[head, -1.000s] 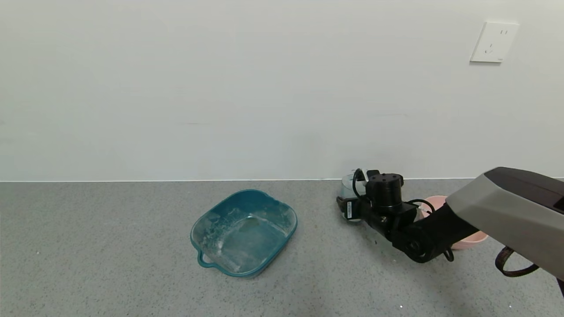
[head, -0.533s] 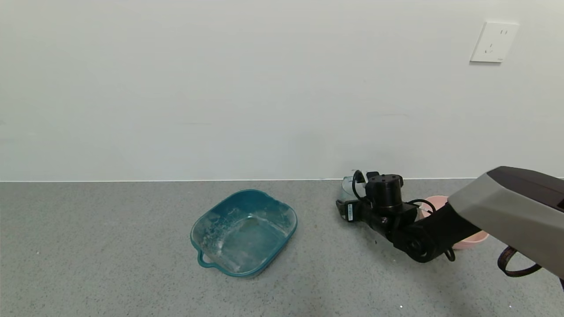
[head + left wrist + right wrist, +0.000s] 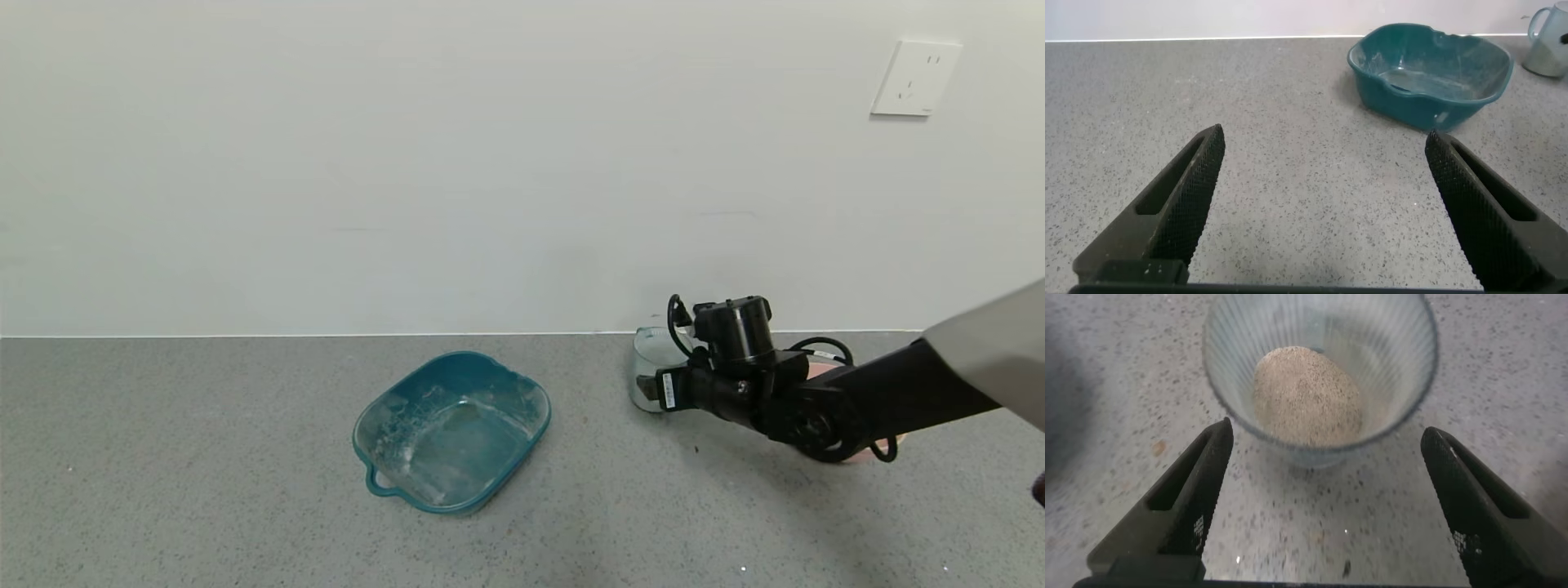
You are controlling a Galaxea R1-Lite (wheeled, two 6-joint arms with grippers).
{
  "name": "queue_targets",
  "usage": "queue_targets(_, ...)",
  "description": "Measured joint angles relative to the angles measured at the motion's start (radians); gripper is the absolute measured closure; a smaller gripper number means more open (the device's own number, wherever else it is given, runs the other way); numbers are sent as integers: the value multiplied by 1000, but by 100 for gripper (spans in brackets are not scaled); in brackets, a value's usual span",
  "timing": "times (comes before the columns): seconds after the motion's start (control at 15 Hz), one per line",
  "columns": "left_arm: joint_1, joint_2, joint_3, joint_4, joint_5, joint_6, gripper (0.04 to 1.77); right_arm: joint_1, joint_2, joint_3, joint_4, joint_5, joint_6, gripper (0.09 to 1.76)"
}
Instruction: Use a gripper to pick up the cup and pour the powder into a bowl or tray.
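Note:
The cup (image 3: 647, 357), a ribbed pale blue-green tumbler, stands upright on the counter near the wall. In the right wrist view the cup (image 3: 1319, 351) holds a heap of pale powder (image 3: 1306, 396). My right gripper (image 3: 653, 390) is open at the cup's near side. In its wrist view the right gripper (image 3: 1327, 498) has its fingers spread wider than the cup, which stands just past the tips and touches neither. The pink bowl (image 3: 819, 369) is almost hidden behind my right arm. My left gripper (image 3: 1323, 204) is open and empty over bare counter, out of the head view.
A teal squarish tray (image 3: 451, 430) with a handle sits on the grey counter left of the cup; it also shows in the left wrist view (image 3: 1429, 73). The wall runs close behind the cup. A socket (image 3: 914, 77) is on the wall at the upper right.
My right wrist has risen and shifted right, and the arm lies flatter. More of the cup shows now. The cup and tray have not moved.

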Motion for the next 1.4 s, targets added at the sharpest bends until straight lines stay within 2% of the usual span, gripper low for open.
queue_targets(0.27,0,0,0,0,0,0,5,2,-190,49,163,46,-10,16)
queue_targets(0.53,0,0,0,0,0,0,5,-4,-423,129,270,59,-56,15)
queue_targets(0.8,0,0,0,0,0,0,5,5,-692,232,381,55,-69,15)
queue_targets(1.13,0,0,0,0,0,0,5,63,-1050,378,514,28,-74,15)
queue_targets(1.4,0,0,0,0,0,0,5,87,-1295,427,635,3,-89,15)
